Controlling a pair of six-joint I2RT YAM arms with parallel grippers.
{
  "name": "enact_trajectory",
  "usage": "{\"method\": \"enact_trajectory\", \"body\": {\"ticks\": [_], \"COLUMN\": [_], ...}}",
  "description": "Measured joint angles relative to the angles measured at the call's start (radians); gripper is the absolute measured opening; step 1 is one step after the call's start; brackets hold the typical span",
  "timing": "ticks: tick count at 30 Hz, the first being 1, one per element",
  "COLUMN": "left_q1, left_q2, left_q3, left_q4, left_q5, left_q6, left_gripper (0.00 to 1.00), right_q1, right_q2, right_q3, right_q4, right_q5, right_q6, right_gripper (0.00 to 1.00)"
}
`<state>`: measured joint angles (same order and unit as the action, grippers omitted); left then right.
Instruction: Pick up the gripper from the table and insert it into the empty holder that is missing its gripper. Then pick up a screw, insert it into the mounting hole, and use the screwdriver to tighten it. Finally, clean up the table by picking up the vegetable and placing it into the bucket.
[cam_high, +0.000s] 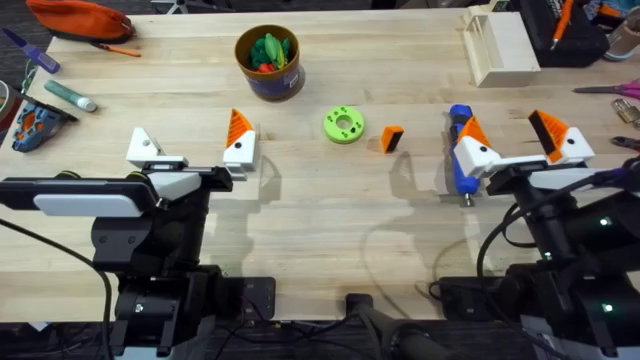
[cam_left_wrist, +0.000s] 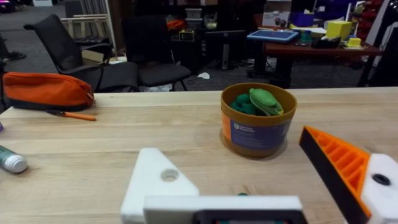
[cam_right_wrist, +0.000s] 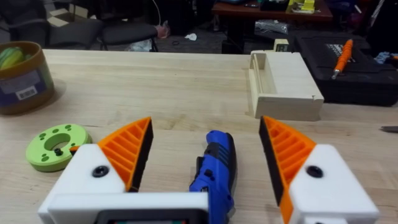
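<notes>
The small orange plastic wedge with one black face, the gripper (cam_high: 392, 138), lies loose on the pale wooden table (cam_high: 320, 215) near the middle, just beside a flat lime-green ring-shaped disc (cam_high: 344, 125) and well apart from both arms, so the first step, picking it up, looks not yet done. The white angular plastic holder (cam_high: 145, 148) it belongs in is the outer finger mount of the left gripper (cam_high: 192, 151); the left wrist view shows its bare white face with the small round mounting hole (cam_left_wrist: 169, 175) uncovered, while the partner finger carries its orange ribbed pad (cam_left_wrist: 339, 165). That left claw stands wide open with nothing between its fingers. The right gripper (cam_high: 519, 143) is also spread wide, both pads fitted, and straddles the bright blue pen-shaped screwdriver (cam_high: 461, 150) lying on the table between its fingers without closing on it. Farther back, the small round bucket (cam_high: 269, 62) with tan rim and dark blue body already holds green toy pieces; which is the task's vegetable cannot be told. I see no screw clearly. As I judge it, the next move calls for the right arm to leave the screwdriver, travel toward the centre, and close on the wedge's narrow sides, keeping its black face oriented to seat against the bare mount.
</notes>
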<state>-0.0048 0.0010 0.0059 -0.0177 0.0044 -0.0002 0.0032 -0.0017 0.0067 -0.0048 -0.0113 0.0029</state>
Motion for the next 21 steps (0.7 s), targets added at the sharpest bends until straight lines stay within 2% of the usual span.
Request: {"method": "enact_trajectory", "body": {"ticks": [5,8,11,13,15,17,18,19,20,21], "left_q1": [0.0,0.0,0.0,0.0,0.0,0.0,0.0,0.0,0.0,0.0], "left_q2": [0.0,0.0,0.0,0.0,0.0,0.011,0.088,0.117,0.249,0.302], "left_q3": [0.0,0.0,0.001,0.013,0.053,0.122,0.321,0.373,0.551,0.611], "left_q4": [0.002,0.04,0.08,0.051,-0.025,-0.112,-0.274,-0.315,-0.47,-0.526], "left_q5": [0.0,0.0,0.0,0.0,0.0,0.0,0.0,0.0,0.0,0.0], "left_q6": [0.0,0.0,0.0,0.0,0.001,0.002,0.019,0.022,0.028,0.03], "left_gripper": [0.987,0.987,0.987,0.987,0.986,0.986,0.986,0.986,0.986,0.985], "right_q1": [0.0,0.0,0.0,0.0,0.0,0.0,0.0,0.0,0.0,0.0], "right_q2": [0.0,0.0,0.002,0.003,0.003,0.003,0.016,0.026,0.074,0.098], "right_q3": [0.0,0.0,0.0,0.0,0.002,0.016,0.106,0.139,0.293,0.353], "right_q4": [0.0,0.003,0.086,0.173,0.223,0.21,0.107,0.082,-0.033,-0.089], "right_q5": [0.0,0.0,0.005,0.007,0.015,0.021,0.022,0.021,0.019,0.018], "right_q6": [0.0,0.0,0.001,0.001,0.0,0.001,0.0,0.0,0.001,0.001], "right_gripper": [0.965,0.966,0.966,0.967,0.966,0.966,0.967,0.966,0.966,0.966]}}
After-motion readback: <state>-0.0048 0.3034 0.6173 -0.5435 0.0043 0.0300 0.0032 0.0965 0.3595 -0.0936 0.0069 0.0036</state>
